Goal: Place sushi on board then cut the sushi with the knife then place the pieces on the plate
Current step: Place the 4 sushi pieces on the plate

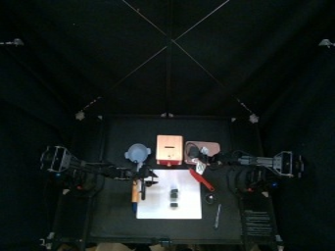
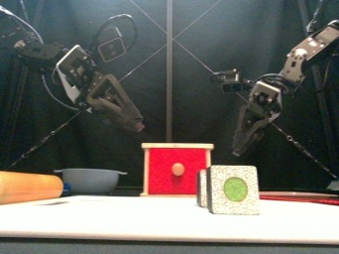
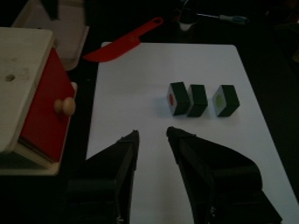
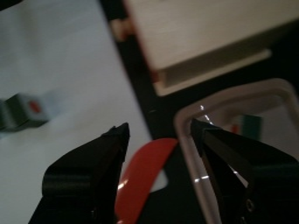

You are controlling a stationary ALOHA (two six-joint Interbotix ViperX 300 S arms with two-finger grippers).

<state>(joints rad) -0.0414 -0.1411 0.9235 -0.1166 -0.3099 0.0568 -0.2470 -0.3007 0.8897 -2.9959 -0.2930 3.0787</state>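
Left gripper (image 3: 153,133): jaws parted, empty, hovering over white board (image 3: 239,153). Right gripper (image 4: 160,127): jaws spread, hanging above red knife (image 4: 145,180). Sushi pieces (image 3: 198,99): three standing on board.

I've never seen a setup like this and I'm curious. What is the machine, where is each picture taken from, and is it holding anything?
It is a robot with two black arms at a small table. One picture looks down from high above, one looks level from the table's front edge, and two come from cameras on the arms' wrists. On the white cutting board stand three dark green sushi pieces, slightly apart. Behind it are a wooden box with a red drawer front and a blue-grey bowl. A red toy knife lies at the board's edge, below the right gripper. The left gripper hangs over the board. Both grippers are open and hold nothing.
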